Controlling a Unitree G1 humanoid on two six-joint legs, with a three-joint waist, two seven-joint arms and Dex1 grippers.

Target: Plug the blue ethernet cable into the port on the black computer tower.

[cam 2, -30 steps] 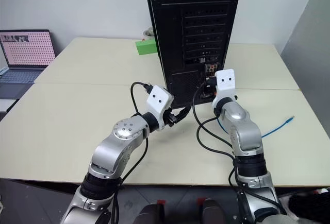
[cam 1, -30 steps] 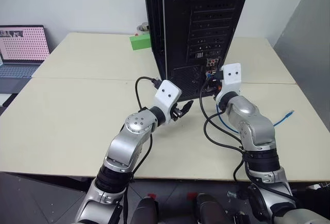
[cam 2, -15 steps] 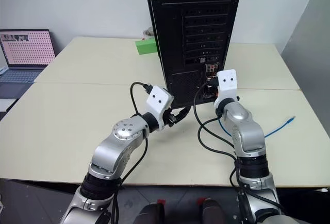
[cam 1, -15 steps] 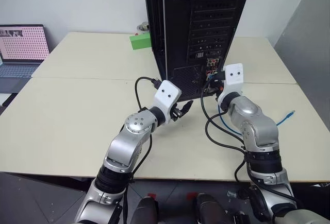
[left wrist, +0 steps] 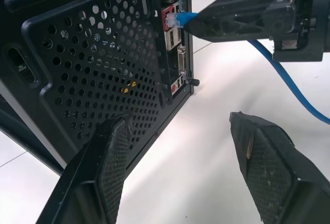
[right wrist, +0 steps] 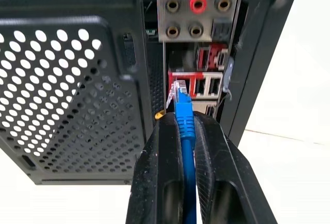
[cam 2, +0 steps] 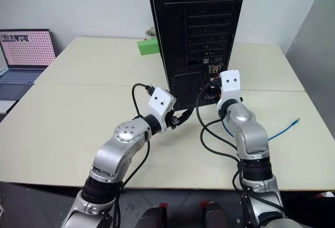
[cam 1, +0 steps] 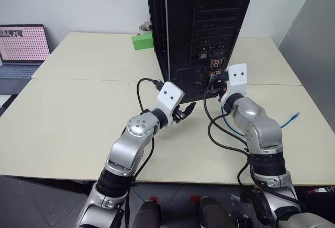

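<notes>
Our left gripper (cam 1: 184, 111) hangs wide and empty beside the black computer tower (cam 1: 201, 29). Our right gripper (right wrist: 183, 131) pinches the blue ethernet cable (right wrist: 184, 126) lengthwise, plug pointing straight at the port (right wrist: 180, 86) just beyond.

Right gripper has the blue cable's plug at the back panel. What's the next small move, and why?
Probably ease the right gripper straight forward a touch. It is shut on the blue ethernet cable, and the clear plug tip sits right at the black computer tower's connector panel but does not look seated. Whether it lines up with the port I cannot tell.
</notes>
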